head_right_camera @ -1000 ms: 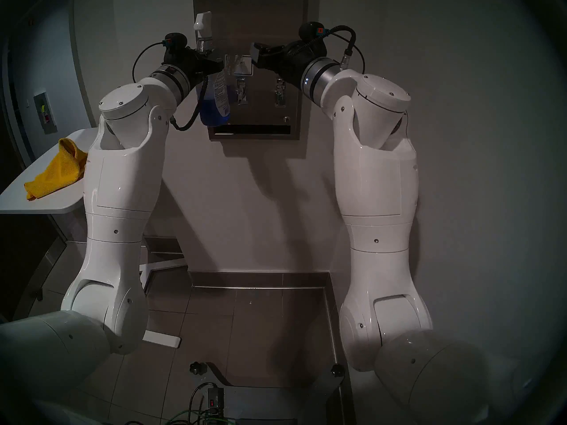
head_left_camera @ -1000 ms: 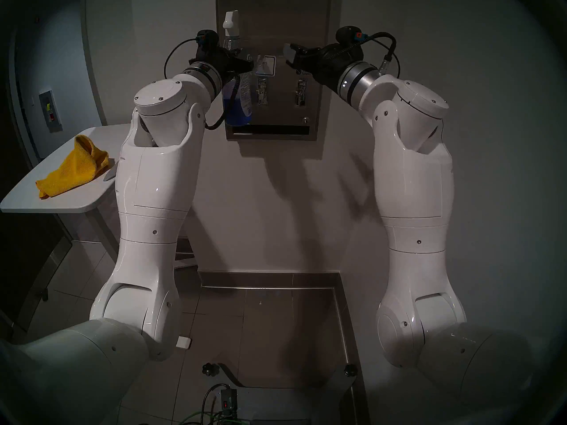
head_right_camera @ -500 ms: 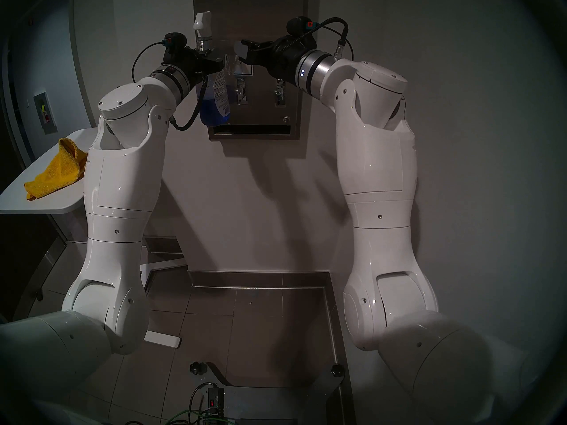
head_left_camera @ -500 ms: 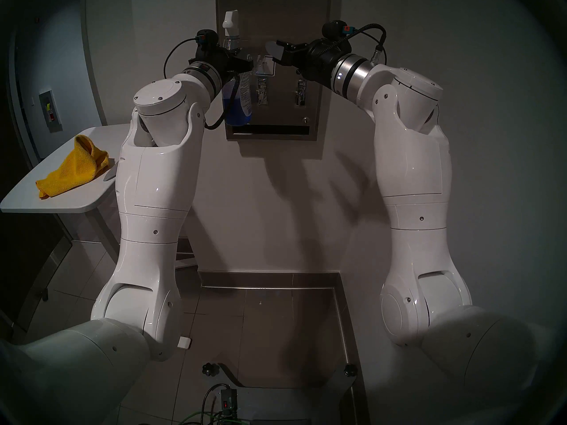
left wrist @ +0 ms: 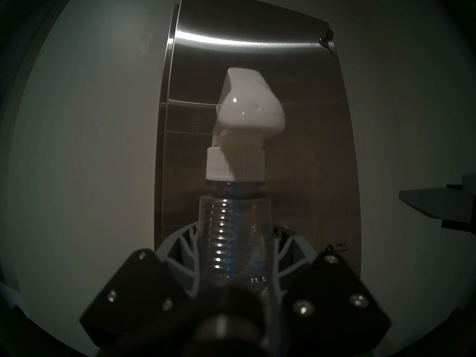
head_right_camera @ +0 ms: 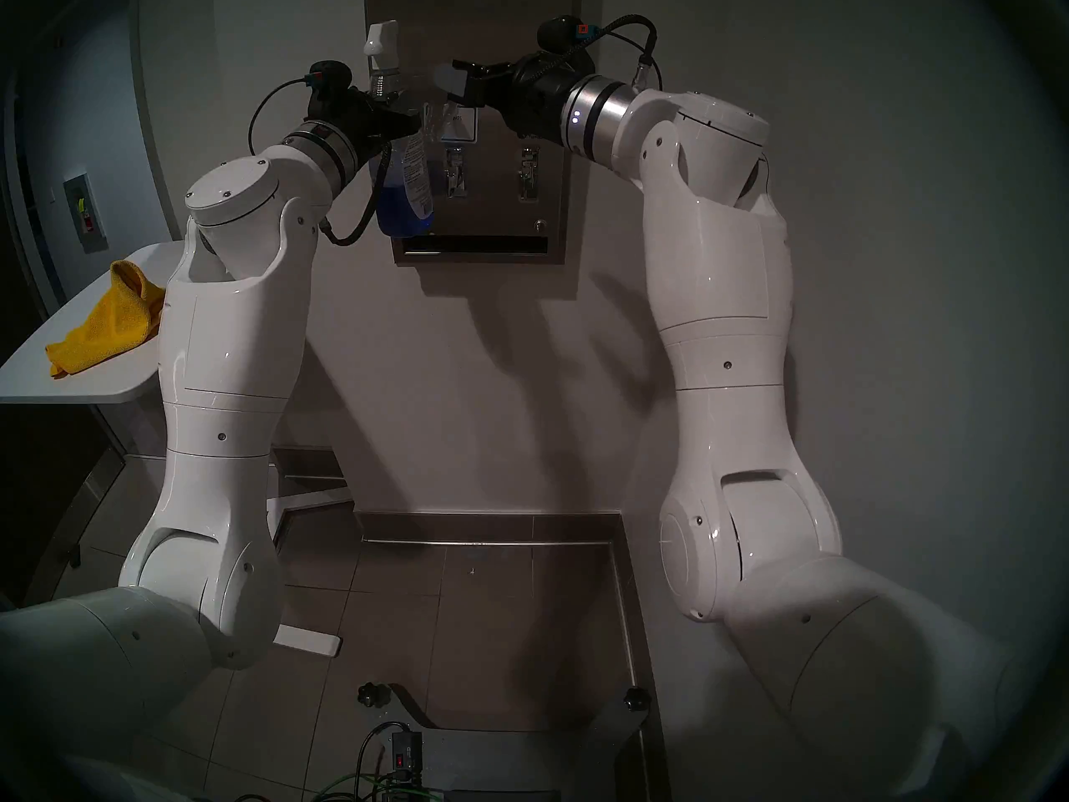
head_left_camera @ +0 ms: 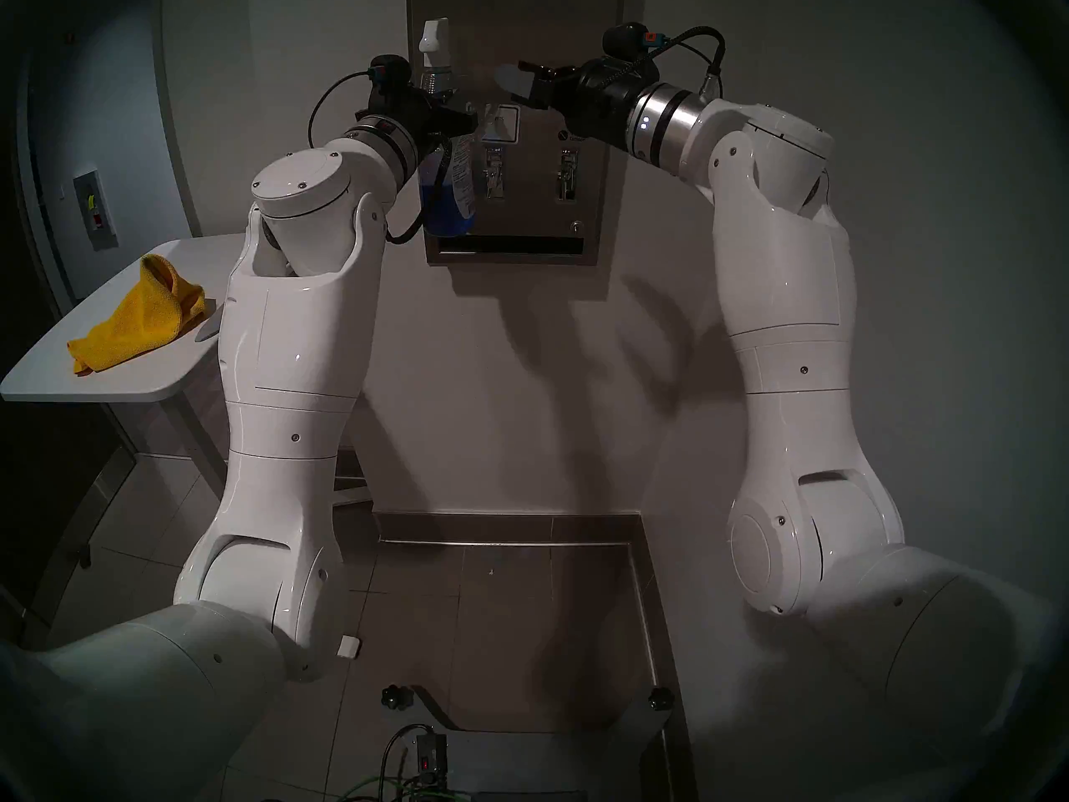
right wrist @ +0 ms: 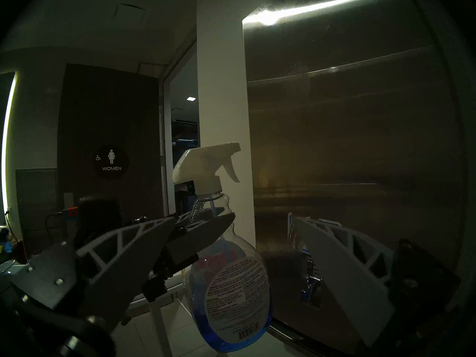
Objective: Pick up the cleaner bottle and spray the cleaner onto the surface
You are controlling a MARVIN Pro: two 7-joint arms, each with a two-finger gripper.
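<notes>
Left gripper (head_left_camera: 460, 125): clamped on neck of cleaner bottle (head_left_camera: 448, 196), upright before steel dispenser panel (head_left_camera: 532, 48), nozzle (right wrist: 206, 163) toward it. Right gripper (head_left_camera: 518, 89): fingers spread, empty, just right of bottle. Readable: "FREE Tampon" (left wrist: 341, 247); door sign "WOMEN" (right wrist: 111, 162). Both forearms raised, converging on panel. Yellow cloth (head_left_camera: 139, 315) on side table (head_left_camera: 87, 387).

Glossy white jointed arms (head_left_camera: 289, 343) with small screws, silver wrist rings (head_left_camera: 665, 125), black grippers, looped black cables (head_left_camera: 324, 103) at twelve o'clock
</notes>
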